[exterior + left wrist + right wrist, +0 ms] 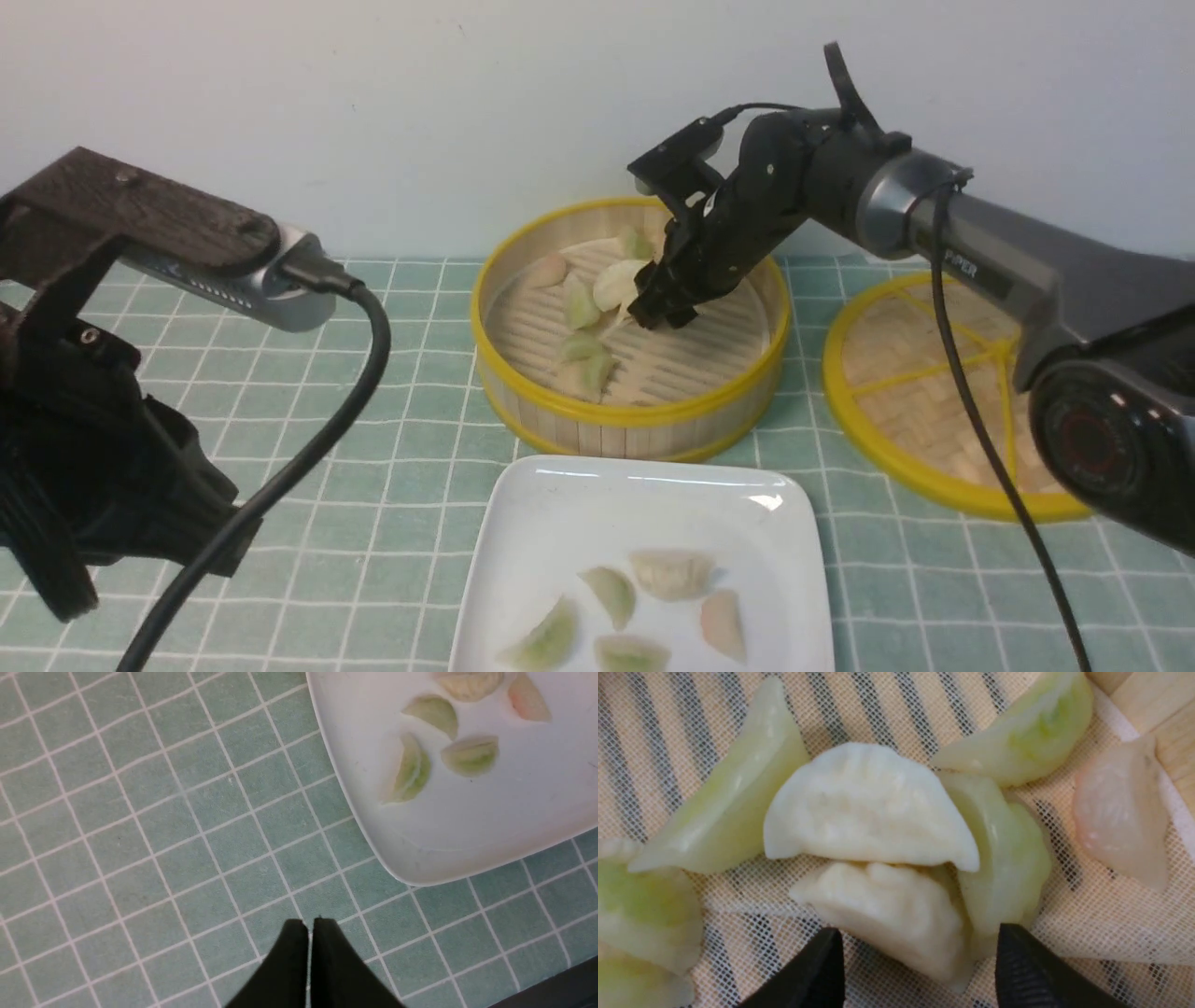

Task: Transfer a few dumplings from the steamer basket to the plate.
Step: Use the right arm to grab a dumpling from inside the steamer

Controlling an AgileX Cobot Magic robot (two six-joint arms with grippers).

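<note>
The right hand (920,966) reaches down into the steamer basket (635,411) with its fingers spread wide, nothing gripped; a cream-white dumpling (896,914) lies between and just ahead of the tips, partly under a white dumpling (873,807) and against a pale green dumpling (1004,854). The left hand (310,926) is closed and holds nothing, out over the checked tablecloth (187,858) beside the plate (644,504).

These dumplings look light, soft and a little slick, with thin skins that could dent or tear under a hard squeeze. The thick filled belly, taken across its width, should give the surest hold; the thin pleated edge would likely fold or slip. Because the cream-white one is overlapped, pulling it out could drag or tip its neighbors, so the white one on top may be the easier pick.

The basket's raised wall rings the work, and the hand needs a straight lift above the yellow rim before swinging across. The plate sits close in front of the basket, so the carry is short. Five dumplings already lie on it, grouped away from the edge nearest the basket, where bare white leaves good room to set another down.
</note>
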